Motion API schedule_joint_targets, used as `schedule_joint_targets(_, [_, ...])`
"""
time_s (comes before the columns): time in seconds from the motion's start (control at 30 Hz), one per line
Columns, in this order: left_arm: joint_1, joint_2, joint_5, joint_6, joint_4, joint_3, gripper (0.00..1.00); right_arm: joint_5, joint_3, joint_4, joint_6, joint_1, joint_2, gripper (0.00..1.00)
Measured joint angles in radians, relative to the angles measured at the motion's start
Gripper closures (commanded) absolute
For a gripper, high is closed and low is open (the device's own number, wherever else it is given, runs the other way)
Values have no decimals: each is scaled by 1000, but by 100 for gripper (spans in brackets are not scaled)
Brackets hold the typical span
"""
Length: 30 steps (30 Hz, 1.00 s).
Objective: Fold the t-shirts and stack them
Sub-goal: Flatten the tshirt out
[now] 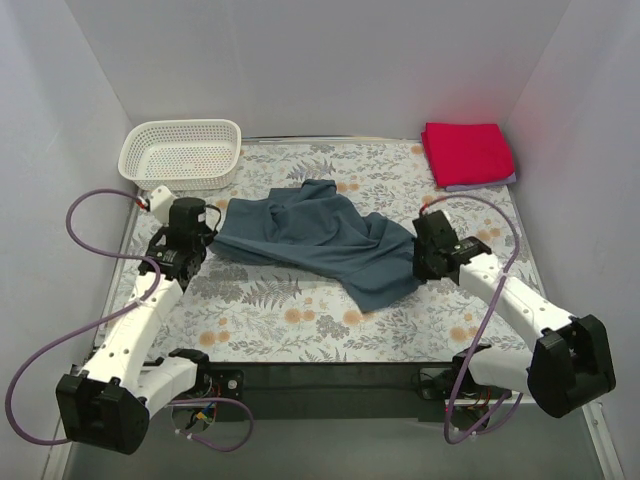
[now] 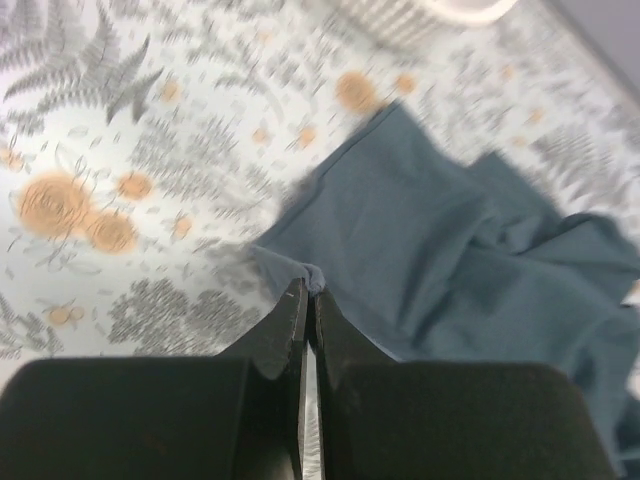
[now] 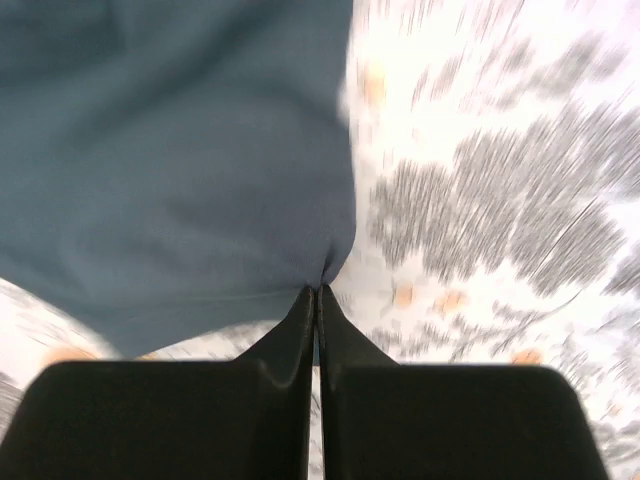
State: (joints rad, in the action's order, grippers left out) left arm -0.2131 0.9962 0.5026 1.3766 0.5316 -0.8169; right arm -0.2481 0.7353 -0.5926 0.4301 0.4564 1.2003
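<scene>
Lifting the slate blue-grey t-shirt (image 1: 310, 240) off the floral table (image 1: 280, 320) looks like the step in hand, so both arms should draw apart evenly and high, taut without stretching the cloth. It lies rumpled mid-table, well apart from the folded red t-shirt (image 1: 467, 152) lying on the lavender t-shirt (image 1: 485, 184) in the far right corner. The left gripper (image 2: 308, 290) is closed tight on a pinch of its left corner, the right gripper (image 3: 316, 292) likewise on its right edge.

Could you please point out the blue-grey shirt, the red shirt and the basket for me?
blue-grey shirt (image 1: 310, 240), top view, middle of the crumpled cloth.
red shirt (image 1: 466, 152), top view, centre of the folded top.
basket (image 1: 190, 178), top view, its near wall.
</scene>
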Motion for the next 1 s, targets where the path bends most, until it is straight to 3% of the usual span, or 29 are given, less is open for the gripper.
schedule_joint_targets(0.3, [0, 96, 12, -75, -15, -470, 100, -211, 595, 0, -163, -64, -37, 99])
schedule_joint_targets(0.47, [0, 81, -38, -179, -68, -643, 100, -302, 894, -5, -283, -73, -35, 99])
schedule_joint_targets(0.67, [0, -105, -172, -303, -145, -675, 100, -280, 1004, 82, -468, -75, -175, 99])
schedule_joint_targets(0.77, [0, -196, -241, -352, -160, -760, 100, -227, 1094, 116, -558, -75, -238, 99])
schedule_joint_targets(1.0, [0, -212, -324, -378, -132, -993, 100, -138, 1325, 172, -703, -75, -255, 99])
